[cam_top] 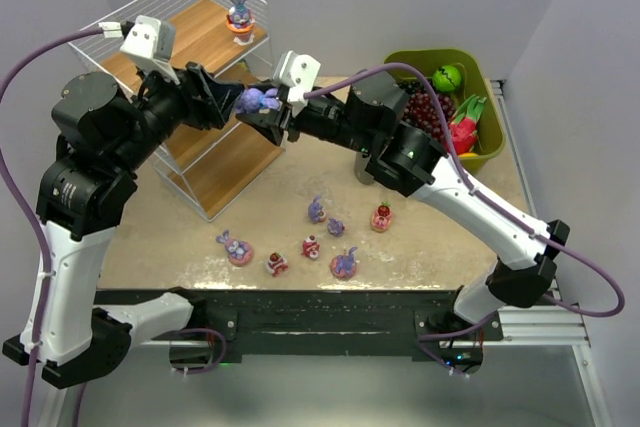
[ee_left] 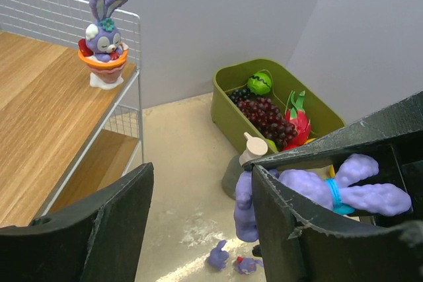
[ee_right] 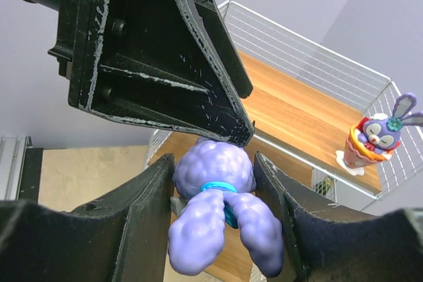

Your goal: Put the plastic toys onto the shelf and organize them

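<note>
Our right fingers (ee_right: 125,222) pinch the purple bunny (ee_right: 213,170). Our left fingers (ee_right: 198,84) stand spread, one tip against it at 12 o'clock.

Shelf (cam_top: 200,32): white wire, matt wooden boards; bunny (ee_right: 211,170) seems pebbly plastic (bin (ee_left: 228,113) smooth plastic).

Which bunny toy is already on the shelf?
The purple bunny in the orange cup, standing on the top board of the shelf; all others are off it.

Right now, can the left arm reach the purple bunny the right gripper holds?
Probably yes. The left gripper hangs open right beside the purple bunny in the right gripper, nothing between them.
</note>
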Available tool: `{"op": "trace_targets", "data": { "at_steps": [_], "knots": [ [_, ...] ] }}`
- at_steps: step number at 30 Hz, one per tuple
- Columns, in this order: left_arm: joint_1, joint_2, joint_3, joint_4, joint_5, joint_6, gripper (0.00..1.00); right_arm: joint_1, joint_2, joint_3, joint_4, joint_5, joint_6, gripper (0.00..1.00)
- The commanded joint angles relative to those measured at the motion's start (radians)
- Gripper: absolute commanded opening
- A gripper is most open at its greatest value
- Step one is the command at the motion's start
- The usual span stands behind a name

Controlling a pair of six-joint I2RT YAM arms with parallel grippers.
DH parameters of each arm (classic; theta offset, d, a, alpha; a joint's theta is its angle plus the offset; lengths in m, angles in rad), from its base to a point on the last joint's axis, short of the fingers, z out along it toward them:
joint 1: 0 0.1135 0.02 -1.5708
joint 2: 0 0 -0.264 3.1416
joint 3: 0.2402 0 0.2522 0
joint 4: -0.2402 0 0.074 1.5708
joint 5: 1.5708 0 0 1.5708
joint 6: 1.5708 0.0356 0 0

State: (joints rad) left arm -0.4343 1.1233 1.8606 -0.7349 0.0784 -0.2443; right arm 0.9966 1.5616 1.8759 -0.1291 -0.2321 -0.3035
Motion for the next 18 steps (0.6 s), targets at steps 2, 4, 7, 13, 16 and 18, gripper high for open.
{"op": "trace_targets", "data": {
  "at_steps": [2, 4, 7, 13, 16, 18],
  "knots": [
    [-0.004, -0.014, -0.034, -0.015, -0.009, 0.005, 0.63, 0.002, -0.074, -0.015, 0.151, -0.024, 0.03, 0.0],
    [-0.004, -0.022, -0.043, -0.018, -0.028, 0.008, 0.62, 0.002, -0.08, -0.021, 0.158, -0.021, 0.032, 0.0],
    [-0.004, -0.033, -0.058, -0.021, -0.055, 0.014, 0.61, 0.002, -0.087, -0.023, 0.16, -0.021, 0.03, 0.0],
    [-0.004, -0.046, -0.08, -0.017, -0.112, 0.023, 0.56, 0.002, -0.089, -0.023, 0.161, -0.026, 0.026, 0.0],
    [-0.004, -0.048, -0.084, -0.011, -0.131, 0.028, 0.54, 0.004, -0.09, -0.029, 0.167, -0.026, 0.024, 0.0],
    [-0.004, -0.051, -0.086, -0.009, -0.144, 0.028, 0.52, 0.002, -0.094, -0.034, 0.174, -0.027, 0.023, 0.0]
  ]
}}
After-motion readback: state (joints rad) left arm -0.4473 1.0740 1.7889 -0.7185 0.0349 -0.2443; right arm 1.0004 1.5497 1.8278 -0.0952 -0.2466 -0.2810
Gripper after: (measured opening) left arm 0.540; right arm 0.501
